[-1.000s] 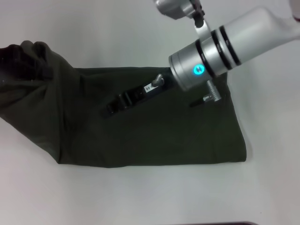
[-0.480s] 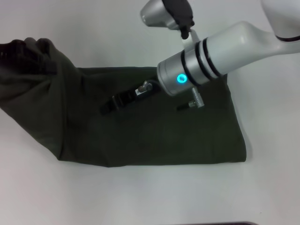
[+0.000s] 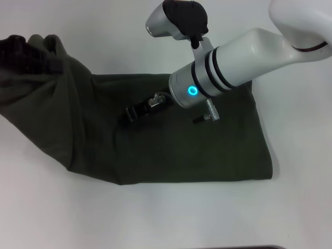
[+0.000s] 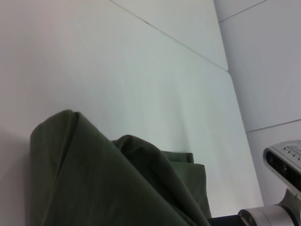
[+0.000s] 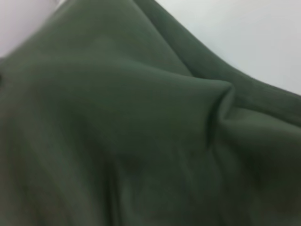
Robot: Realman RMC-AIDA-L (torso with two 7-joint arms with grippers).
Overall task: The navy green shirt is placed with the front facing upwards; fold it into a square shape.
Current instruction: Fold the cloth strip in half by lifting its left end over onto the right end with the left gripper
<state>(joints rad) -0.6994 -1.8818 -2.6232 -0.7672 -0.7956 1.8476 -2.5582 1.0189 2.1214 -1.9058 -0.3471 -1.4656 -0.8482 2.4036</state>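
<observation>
The right gripper (image 3: 136, 111) sits low over the middle of the shirt (image 3: 207, 150). Across the last second its arm has swung a little toward the robot's left and the wrist has rolled, while the dark fingers have stayed over much the same patch of cloth. Whether they are spread or pinched on a fold I cannot tell; they are dark against dark fabric.

Left of the gripper, the shirt's left end is lifted off the table (image 3: 155, 218) in a raised, bunched heap, and that heap has crept slightly further up and in. I judge a fold of the left side over toward the centre is under way, with the right gripper pinning the cloth.

The left gripper is not visible: the raised cloth covers it, and its wrist view shows draped shirt (image 4: 108, 183) and bare table. The lettering is out of sight. The right wrist view is filled by green folds (image 5: 141, 117).
</observation>
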